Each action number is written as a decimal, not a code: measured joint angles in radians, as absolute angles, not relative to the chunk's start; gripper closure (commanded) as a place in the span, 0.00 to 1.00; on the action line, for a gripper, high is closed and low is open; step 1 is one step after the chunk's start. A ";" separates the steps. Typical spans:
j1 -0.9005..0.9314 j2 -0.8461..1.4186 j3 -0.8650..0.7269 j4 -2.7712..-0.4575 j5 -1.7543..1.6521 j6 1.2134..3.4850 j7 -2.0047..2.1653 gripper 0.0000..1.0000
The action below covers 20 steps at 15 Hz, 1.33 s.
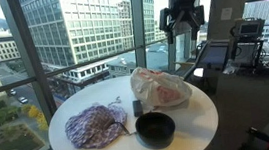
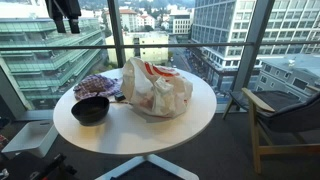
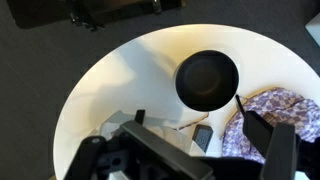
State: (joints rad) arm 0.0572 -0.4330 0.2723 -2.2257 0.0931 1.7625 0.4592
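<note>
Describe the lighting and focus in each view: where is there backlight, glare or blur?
In both exterior views window daylight backlights the gripper into a dark silhouette; in an exterior view the plastic bag is softly, evenly lit; in the wrist view the white table looks nearly blown out, the black bowl shows little detail, and the near fingers are blurred.

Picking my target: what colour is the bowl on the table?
The bowl is black; wrist view shows it best.
</note>
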 measured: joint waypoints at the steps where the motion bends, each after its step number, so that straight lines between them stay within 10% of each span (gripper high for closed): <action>1: 0.057 -0.433 0.272 -2.222 0.093 1.763 0.459 0.00; 20: 0.076 0.064 0.210 -2.464 0.224 2.333 0.419 0.00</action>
State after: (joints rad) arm 0.0758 0.0635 0.2098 -2.4645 0.2241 2.3331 0.4194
